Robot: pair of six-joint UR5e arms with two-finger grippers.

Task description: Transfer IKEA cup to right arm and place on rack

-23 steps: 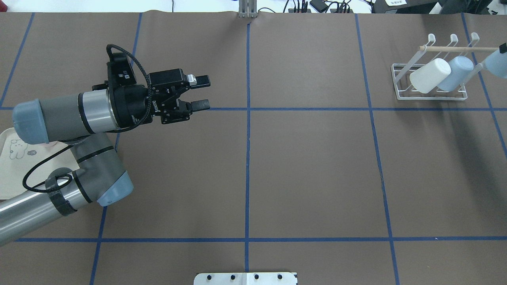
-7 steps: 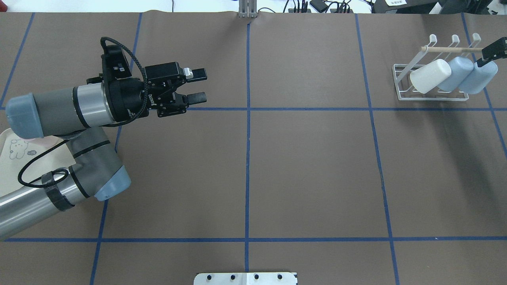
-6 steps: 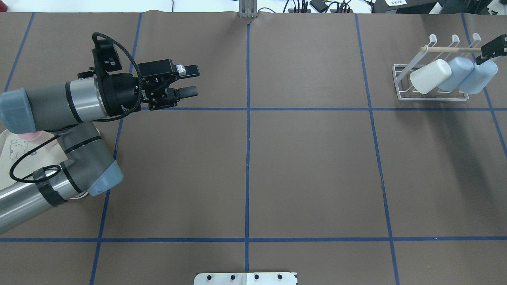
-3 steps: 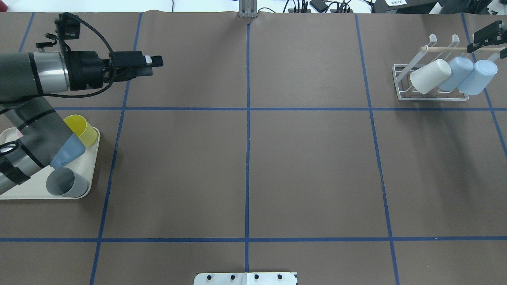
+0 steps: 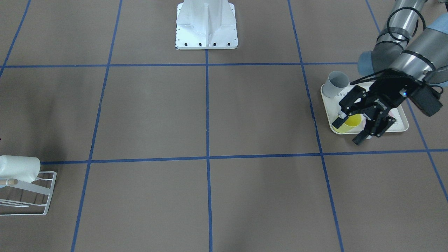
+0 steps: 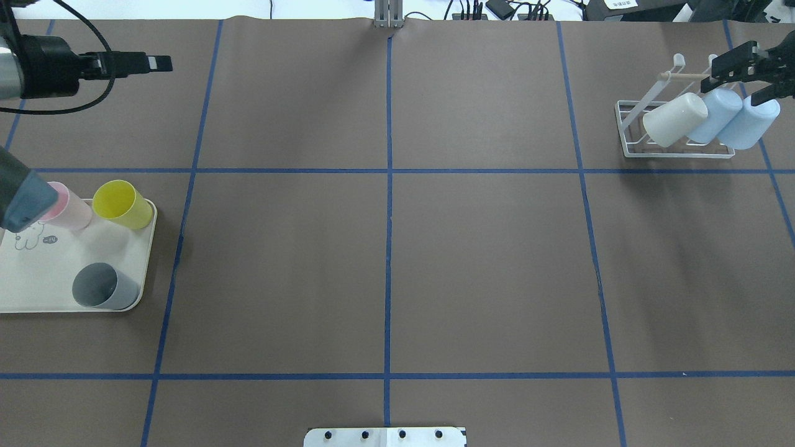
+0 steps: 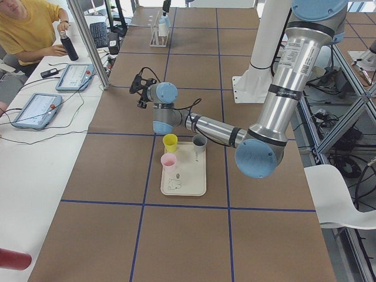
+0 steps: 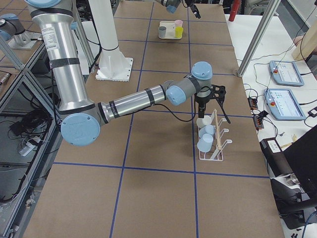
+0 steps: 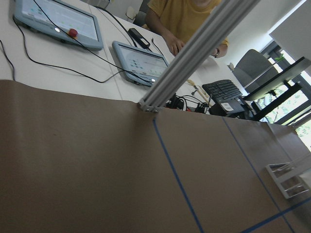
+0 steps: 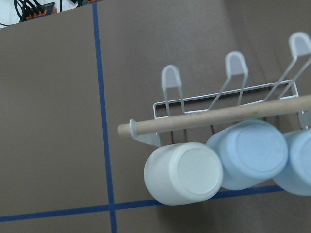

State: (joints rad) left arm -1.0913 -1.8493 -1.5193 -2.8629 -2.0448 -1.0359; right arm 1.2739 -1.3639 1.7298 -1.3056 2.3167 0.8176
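The white wire rack [image 6: 627, 133] with its wooden dowel [image 10: 218, 120] stands at the far right. It holds a white cup [image 6: 675, 119] and two light blue cups [image 6: 714, 115] [image 6: 748, 122], all leaning bottom-out. My right gripper [image 6: 742, 77] hovers open just above the dowel and holds nothing. My left gripper [image 5: 347, 132] is open and empty, high above the bare table beyond the tray's far edge. The overhead view shows it edge-on at the top left [image 6: 158, 62].
A cream tray [image 6: 37, 273] at the near left carries a yellow cup [image 6: 124, 203], a pink cup [image 6: 68, 208] and a grey cup [image 6: 102, 287]. The robot's white base [image 5: 206, 24] stands mid-table. A person sits by tablets [image 7: 35, 108] beyond the far edge.
The right gripper set the second light blue cup on the rack, let go and rose above the dowel. The left arm swung back left, uncovering the tray's cups.
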